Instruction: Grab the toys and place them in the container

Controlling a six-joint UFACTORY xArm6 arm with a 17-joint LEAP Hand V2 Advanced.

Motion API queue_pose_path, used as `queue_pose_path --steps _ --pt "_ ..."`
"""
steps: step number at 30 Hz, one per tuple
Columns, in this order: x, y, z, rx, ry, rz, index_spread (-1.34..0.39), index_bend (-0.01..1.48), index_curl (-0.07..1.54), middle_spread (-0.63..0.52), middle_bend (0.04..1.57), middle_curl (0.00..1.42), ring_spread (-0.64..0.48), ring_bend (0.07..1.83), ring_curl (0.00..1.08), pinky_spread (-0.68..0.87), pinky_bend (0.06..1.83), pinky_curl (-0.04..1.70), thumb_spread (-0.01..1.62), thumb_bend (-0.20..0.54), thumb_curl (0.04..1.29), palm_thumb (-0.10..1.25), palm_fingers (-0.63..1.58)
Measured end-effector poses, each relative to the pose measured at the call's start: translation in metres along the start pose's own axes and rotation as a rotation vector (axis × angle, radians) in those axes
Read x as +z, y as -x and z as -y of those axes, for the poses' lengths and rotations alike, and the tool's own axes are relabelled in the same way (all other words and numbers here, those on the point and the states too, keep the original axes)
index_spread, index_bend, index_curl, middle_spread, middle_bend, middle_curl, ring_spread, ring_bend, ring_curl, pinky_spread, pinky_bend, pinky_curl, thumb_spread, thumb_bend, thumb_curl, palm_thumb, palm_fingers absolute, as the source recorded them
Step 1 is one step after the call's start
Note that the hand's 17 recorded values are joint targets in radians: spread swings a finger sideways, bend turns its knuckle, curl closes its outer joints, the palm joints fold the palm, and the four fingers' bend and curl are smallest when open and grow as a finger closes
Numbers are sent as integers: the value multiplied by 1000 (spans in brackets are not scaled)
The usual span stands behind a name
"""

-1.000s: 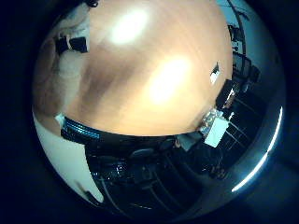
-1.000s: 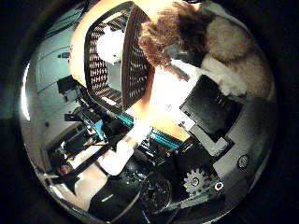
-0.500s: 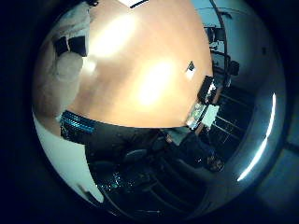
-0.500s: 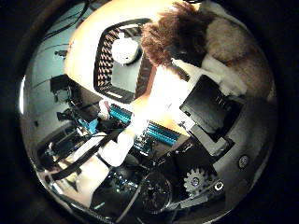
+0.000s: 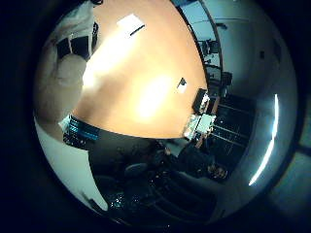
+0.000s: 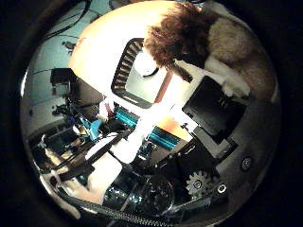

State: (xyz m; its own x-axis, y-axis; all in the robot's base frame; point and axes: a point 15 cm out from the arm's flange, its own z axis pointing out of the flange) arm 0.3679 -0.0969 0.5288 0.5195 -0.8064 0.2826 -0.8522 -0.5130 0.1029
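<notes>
A: Where is the toy sitting?

B: The plush toy (image 6: 208, 38), brown and tan, is lying close against the palm. The hand (image 6: 213, 109) is grasping it, fingers curling round it.

A: And the container?

B: The slotted basket (image 6: 124, 71) is standing on the orange table (image 5: 146, 87), below the toy, with something white lying inside.

A: Anything else showing?

B: A paper sheet (image 5: 130, 23) is lying on the table.
</notes>
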Motion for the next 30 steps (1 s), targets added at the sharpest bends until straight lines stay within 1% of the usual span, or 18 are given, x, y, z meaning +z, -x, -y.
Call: queue_pose_path --steps 7,16,23,27,28,30 --pt "-27 42 30 -38 -68 -21 -291 999 889 -207 1174 910 -225 1371 685 -263 1189 865 1101 -15 473 1006 1105" --pt "-50 92 72 -73 -216 48 -293 997 893 -209 1170 918 -219 1376 689 -258 1191 864 1101 -15 476 1006 1104" --pt "-53 125 103 -93 -292 171 -293 997 896 -209 1170 921 -219 1377 690 -253 1188 870 1100 -13 477 1016 1101" --pt "-61 125 122 -68 -362 171 -293 999 896 -210 1175 927 -221 1374 693 -255 1189 874 1101 -13 476 1023 1099" --pt "-60 125 125 -58 -368 173 -293 998 896 -211 1174 927 -221 1373 693 -251 1192 876 1101 -12 477 1029 1100" --pt "-39 131 132 -52 -342 189 -293 999 897 -211 1174 929 -221 1372 695 -248 1194 880 1101 -14 477 1032 1099"
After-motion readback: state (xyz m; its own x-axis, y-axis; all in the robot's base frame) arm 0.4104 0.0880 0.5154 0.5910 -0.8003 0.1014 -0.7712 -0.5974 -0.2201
